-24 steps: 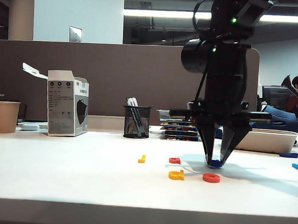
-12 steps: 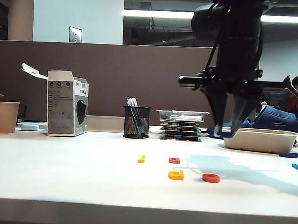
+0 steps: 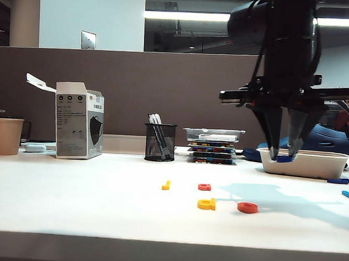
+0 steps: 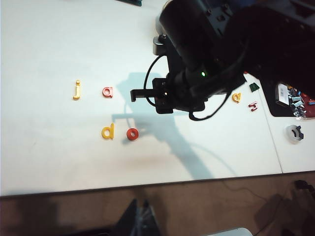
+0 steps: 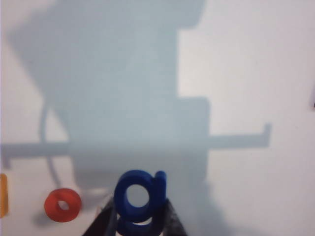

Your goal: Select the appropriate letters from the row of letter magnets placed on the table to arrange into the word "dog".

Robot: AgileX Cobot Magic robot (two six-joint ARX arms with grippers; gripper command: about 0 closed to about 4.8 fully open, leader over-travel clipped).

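Note:
My right gripper (image 3: 283, 155) hangs well above the table (image 3: 100, 208), shut on the dark blue "g" (image 3: 284, 159). In the right wrist view the "g" (image 5: 140, 196) stands between the two dark fingers of my right gripper (image 5: 140, 223). Below it on the white top lie the yellow "d" (image 3: 206, 204) and the red "o" (image 3: 247, 207), side by side. The row's yellow "j" (image 3: 166, 185) and small red letter (image 3: 204, 187) lie just behind them. My left gripper (image 4: 145, 216) is shut, off the table's near edge, holding nothing.
A mesh pen cup (image 3: 160, 142), a grey box (image 3: 78, 121) and a paper cup (image 3: 6, 136) stand along the back. Stacked letter trays (image 3: 213, 144) and a white tray (image 3: 304, 163) sit at the back right. Loose blue letters (image 3: 348, 194) lie at the far right.
My right gripper has lifted the blue "g" off the table and carried it up and to the right. The letters on the table have not moved.

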